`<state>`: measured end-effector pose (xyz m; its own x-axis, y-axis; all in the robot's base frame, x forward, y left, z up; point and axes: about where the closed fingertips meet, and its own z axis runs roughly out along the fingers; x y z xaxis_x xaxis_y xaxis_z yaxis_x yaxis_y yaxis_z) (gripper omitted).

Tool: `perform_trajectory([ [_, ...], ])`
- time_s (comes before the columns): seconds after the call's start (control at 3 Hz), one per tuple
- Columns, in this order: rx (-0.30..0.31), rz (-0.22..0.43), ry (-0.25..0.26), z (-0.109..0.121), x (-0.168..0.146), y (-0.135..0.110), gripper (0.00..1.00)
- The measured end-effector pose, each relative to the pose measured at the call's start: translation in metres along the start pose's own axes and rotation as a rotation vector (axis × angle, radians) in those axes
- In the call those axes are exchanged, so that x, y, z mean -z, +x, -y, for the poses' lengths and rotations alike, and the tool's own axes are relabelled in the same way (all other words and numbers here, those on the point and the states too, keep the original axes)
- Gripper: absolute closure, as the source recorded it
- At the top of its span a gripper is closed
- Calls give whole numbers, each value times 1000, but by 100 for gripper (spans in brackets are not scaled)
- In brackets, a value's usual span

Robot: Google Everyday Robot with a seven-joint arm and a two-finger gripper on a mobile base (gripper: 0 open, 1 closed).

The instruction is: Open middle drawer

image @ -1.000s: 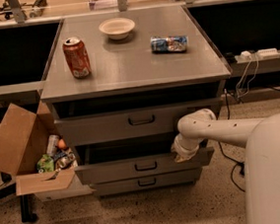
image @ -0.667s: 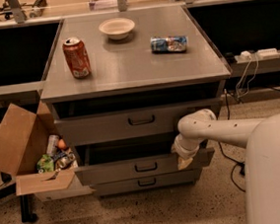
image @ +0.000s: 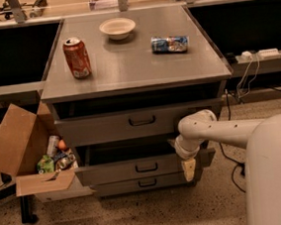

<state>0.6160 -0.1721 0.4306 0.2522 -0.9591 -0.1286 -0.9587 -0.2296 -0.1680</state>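
Observation:
The middle drawer (image: pixel 136 168) is the second of three in the grey metal cabinet (image: pixel 137 80). Its low flat front carries a small dark loop handle (image: pixel 146 167) at centre. It stands pulled out a little, with a dark gap above its front. My gripper (image: pixel 188 169) hangs from the white arm (image: pixel 216 129) and points down at the right end of this drawer's front, well to the right of the handle. The taller top drawer (image: pixel 141 122) also stands slightly out. The slim lowest drawer (image: pixel 147 183) is shut.
On the cabinet top stand a red soda can (image: pixel 77 57), a white bowl (image: pixel 117 28) and a lying blue-and-white can (image: pixel 169 44). An open cardboard box (image: pixel 19 146) holding trash sits left of the drawers. My white base (image: pixel 275 171) fills the lower right. Cables hang at right (image: pixel 242 80).
My gripper has opened wider at the right end of the middle drawer's front. The drawers have not visibly moved.

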Motion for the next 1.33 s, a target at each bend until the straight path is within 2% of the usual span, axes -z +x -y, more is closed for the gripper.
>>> perform_trajectory([
  [0.33, -44, 37, -34, -7, -12, 5, 0],
  [0.67, -132, 64, -99, -21, -24, 12, 0],
  [1.0, -189, 54, -177, -28, -24, 10, 2],
  [1.33, -188, 31, -199, -34, -15, 4, 25],
])
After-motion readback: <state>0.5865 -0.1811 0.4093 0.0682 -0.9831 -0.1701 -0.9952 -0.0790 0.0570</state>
